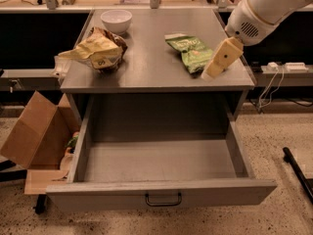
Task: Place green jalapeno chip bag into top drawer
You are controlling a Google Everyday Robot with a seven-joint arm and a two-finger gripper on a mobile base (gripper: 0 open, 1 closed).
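The green jalapeno chip bag [190, 50] lies flat on the right half of the counter [146, 67], its darker end toward the back. I judge it light, soft and crinkly, with a glossy skin that may slip and chips inside that would crush under a hard squeeze. The best hold is probably a raised edge or the sealed end seam, pinched gently. My end effector [213, 67] hangs at the bag's right edge, near the counter's front corner. I cannot tell whether it is spread or pressed together, nor whether it touches the bag. Below, the top drawer [161, 192] stands pulled out. Well to the left sit a wrinkly yellow-and-brown bag [100, 50] and a white bowl [116, 19].
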